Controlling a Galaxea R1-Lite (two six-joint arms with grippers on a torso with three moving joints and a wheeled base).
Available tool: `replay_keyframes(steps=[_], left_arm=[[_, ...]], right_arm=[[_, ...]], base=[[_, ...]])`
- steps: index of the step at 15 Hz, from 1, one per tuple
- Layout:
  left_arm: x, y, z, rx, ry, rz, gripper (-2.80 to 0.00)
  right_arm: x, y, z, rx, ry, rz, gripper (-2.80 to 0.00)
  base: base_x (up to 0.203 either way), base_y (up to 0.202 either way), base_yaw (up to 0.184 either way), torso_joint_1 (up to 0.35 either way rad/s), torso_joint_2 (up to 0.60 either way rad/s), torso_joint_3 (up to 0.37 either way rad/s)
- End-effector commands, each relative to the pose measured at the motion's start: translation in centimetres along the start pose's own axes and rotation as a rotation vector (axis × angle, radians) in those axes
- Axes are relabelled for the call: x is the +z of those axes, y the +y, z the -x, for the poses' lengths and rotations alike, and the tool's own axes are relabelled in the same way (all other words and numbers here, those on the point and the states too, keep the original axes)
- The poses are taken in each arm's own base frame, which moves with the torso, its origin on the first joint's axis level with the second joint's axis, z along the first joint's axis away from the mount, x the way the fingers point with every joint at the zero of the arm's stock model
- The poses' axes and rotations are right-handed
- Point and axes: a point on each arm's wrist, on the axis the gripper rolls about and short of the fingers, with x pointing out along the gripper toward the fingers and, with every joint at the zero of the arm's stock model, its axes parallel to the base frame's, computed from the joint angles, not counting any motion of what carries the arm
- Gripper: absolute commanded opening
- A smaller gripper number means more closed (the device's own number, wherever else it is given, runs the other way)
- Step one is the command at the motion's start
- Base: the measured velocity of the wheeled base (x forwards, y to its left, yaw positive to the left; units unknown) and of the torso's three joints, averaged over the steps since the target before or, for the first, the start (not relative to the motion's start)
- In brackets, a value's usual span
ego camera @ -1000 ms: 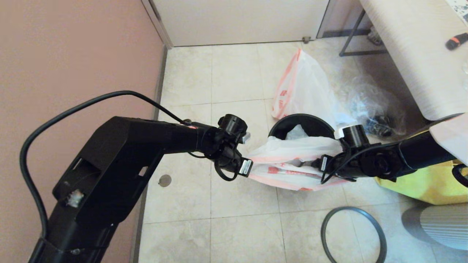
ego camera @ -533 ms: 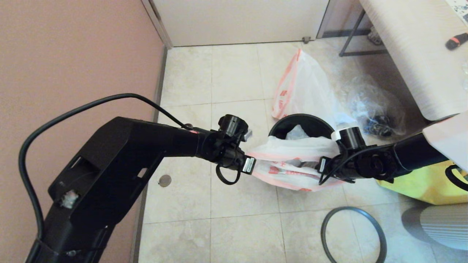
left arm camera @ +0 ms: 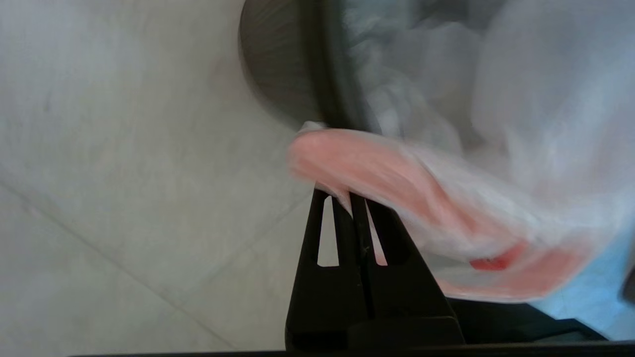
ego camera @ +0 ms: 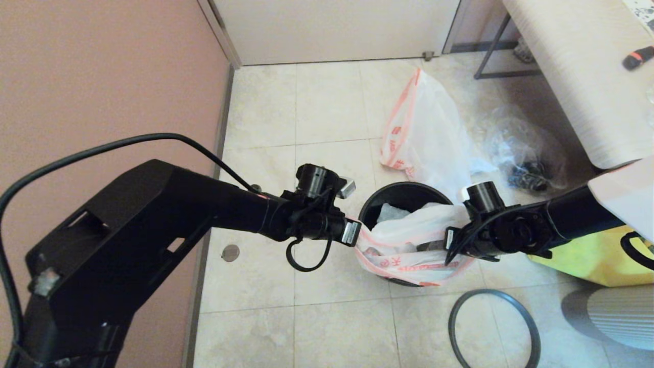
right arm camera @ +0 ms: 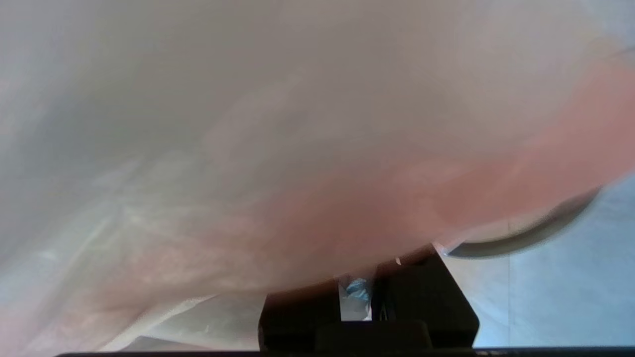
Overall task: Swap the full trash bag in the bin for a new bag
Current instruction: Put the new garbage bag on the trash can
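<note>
From the head camera we look forward and steeply down onto the pale tiled floor (ego camera: 327, 102), with the left black arm entering from the near left corner and the right one from the right edge. Our left wrist camera sits directly behind the left gripper (left arm camera: 351, 196), close to the round black plastic bin (left arm camera: 278, 69). Our right wrist camera is pressed almost against the thin translucent white bag with pink edge band (right arm camera: 317, 148). All three views share that bag (ego camera: 409, 245) at the bin (ego camera: 403, 191).

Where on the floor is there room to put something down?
Bare tiles lie between the pink wall and the bin, up to the door. It's crowded beyond and to the right of the bin: full trash bag, clear bag, yellow tote, rim ring.
</note>
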Motion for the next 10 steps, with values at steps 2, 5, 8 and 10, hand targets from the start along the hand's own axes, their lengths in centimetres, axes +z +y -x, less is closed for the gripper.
replay_keyframes(steps=[2,5,8,10], left_arm=[[0.0,-0.1,1.0,-0.011,-0.012,-0.025,-2.80],[-0.7,0.1,0.5,-0.036,0.010,-0.028,-2.80],[-1.7,0.3,-0.4,-0.039,0.045,-0.060,-2.80],[-2.7,0.2,-0.4,-0.051,0.076,-0.098,-2.80]], right_arm=[[0.3,0.4,2.1,-0.004,0.020,0.023,-2.80],[0.2,0.3,2.4,-0.018,0.048,0.035,-2.80],[-0.1,0.3,1.0,-0.016,0.055,0.028,-2.80],[0.0,0.3,0.0,-0.009,0.026,0.004,-2.80]], base=[[0.000,0.000,0.000,0.000,0.00,0.000],[0.000,0.000,0.000,0.000,0.00,0.000],[0.000,0.000,0.000,0.000,0.00,0.000],[0.000,0.000,0.000,0.000,0.00,0.000]])
